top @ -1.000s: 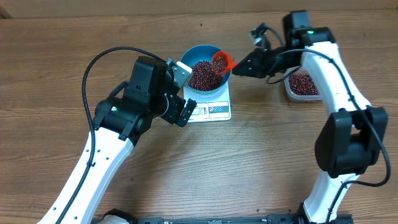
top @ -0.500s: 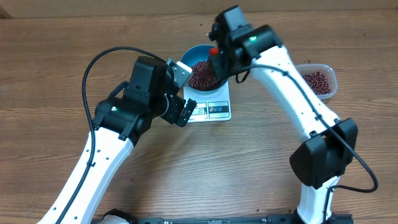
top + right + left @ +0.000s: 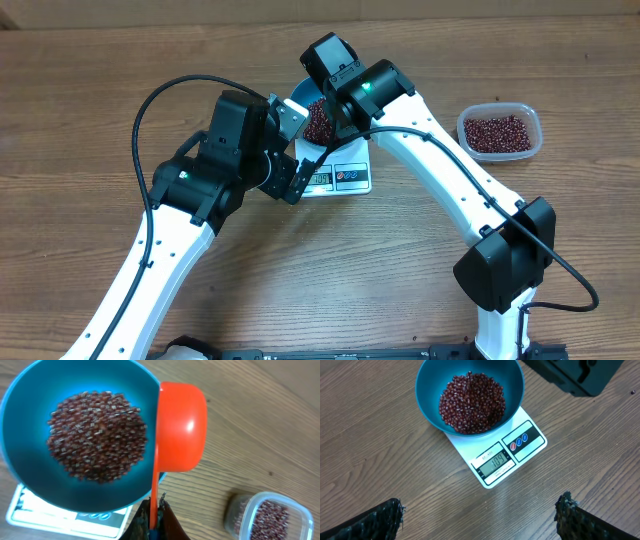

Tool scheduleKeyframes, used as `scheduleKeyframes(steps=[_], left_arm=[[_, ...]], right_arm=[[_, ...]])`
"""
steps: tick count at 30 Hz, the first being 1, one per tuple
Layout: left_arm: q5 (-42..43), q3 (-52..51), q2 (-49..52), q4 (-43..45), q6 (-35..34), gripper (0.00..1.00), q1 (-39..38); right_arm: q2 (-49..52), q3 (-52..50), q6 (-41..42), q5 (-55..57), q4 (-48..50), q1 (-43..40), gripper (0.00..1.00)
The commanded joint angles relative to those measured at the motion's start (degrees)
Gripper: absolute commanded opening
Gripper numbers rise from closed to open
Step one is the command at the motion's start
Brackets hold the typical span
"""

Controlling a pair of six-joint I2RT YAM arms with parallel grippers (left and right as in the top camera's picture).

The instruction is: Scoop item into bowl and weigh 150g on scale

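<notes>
Scoop [image 3: 182, 425] edge lines up with bowl [image 3: 20, 460] rim, cup over table [image 3: 250, 435].

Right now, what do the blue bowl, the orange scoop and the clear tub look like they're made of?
Blue bowl: probably plastic, smooth satin finish, even colour with a soft sheen. Orange scoop: glossy moulded plastic, judging by the bright highlight on its cup. Clear tub: thin translucent plastic, likely; its wall looks pale and see-through.

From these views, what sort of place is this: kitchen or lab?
Probably a robot test bench, not a kitchen. A wood-grain table holds a white kitchen scale with a blue bowl of beans on it and a clear container of more, with the left arm and right arm over them.
</notes>
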Motion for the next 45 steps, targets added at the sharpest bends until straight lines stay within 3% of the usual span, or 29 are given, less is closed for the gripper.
scheduleKeyframes(steps=[1,10,18,23,32,45], left_arm=[[0.42,-0.28,0.55,0.09,-0.63,1.00,0.02],[0.42,-0.28,0.55,0.09,-0.63,0.99,0.02],[0.42,-0.28,0.55,0.09,-0.63,1.00,0.02],[0.42,-0.28,0.55,0.09,-0.63,1.00,0.02],[0.42,-0.28,0.55,0.09,-0.63,1.00,0.02],[0.42,-0.28,0.55,0.09,-0.63,1.00,0.02]], right_arm=[[-1.03,1.57,-1.31,-6.97,0.33,-1.16,0.04],[-11.26,1.57,-2.38,-25.33,-2.23,-13.86,0.04],[-16.61,1.33,-4.09,-26.32,-11.56,-35.06,0.04],[-15.26,-0.76,-5.88,-26.36,-13.77,-42.64,0.04],[-12.59,-15.54,-11.06,-26.32,-6.97,-45.22,0.04],[-11.93,-34.93,-11.61,-26.34,14.91,-45.24,0.04]])
